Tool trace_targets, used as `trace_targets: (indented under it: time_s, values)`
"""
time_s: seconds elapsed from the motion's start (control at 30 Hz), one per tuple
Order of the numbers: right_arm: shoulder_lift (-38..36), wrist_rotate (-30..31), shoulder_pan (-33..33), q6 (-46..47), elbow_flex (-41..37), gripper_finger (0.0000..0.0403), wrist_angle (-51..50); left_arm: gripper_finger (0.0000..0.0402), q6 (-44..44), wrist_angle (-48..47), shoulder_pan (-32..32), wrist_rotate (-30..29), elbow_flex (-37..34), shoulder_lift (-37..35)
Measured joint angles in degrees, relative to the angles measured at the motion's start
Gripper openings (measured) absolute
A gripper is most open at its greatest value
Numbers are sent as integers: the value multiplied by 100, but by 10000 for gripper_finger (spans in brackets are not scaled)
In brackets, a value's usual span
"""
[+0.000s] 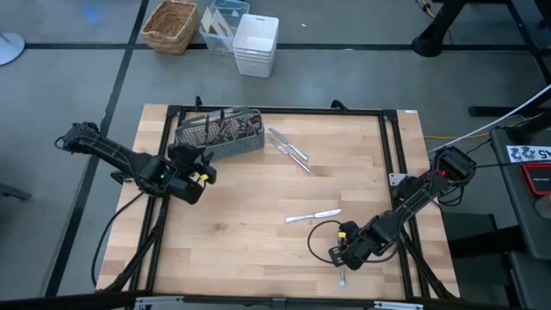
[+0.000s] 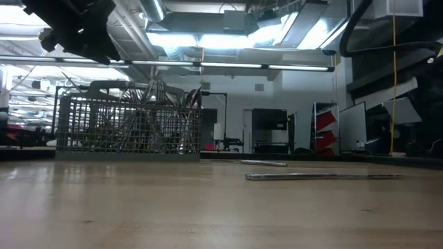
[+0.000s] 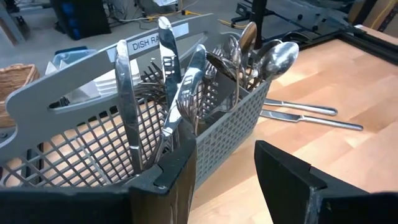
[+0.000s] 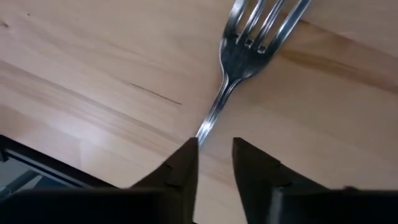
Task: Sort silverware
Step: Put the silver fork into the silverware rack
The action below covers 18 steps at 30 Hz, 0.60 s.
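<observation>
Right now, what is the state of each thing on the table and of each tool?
caddy: standing upright, cutlery sticking out.
two knives: flat on the wood beside the caddy.
knife: flat, mid-table, untouched.
fork: flat; handle end at the right tool.
right tool: slightly open, around the fork handle.
left tool: open, empty, at the caddy.

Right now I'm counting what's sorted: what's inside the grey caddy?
The caddy holds upright knives and spoons. Lower ends and any pieces deeper inside are hidden by the mesh.
</observation>
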Motion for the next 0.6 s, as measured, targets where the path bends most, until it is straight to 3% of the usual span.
trace_targets:
  time_s: [0.23, 0.47, 0.6]
  values:
    - [7, 378, -40, 5, 0, 155, -5, 155, 106, 0, -62, -2, 1, 0]
    - [112, 495, -33, 9, 0, 153, -19, 155, 160, 2, -62, -2, -1, 0]
    - [383, 240, -29, 17, 1, 145, 30, 155, 160, 2, -62, -2, -1, 0]
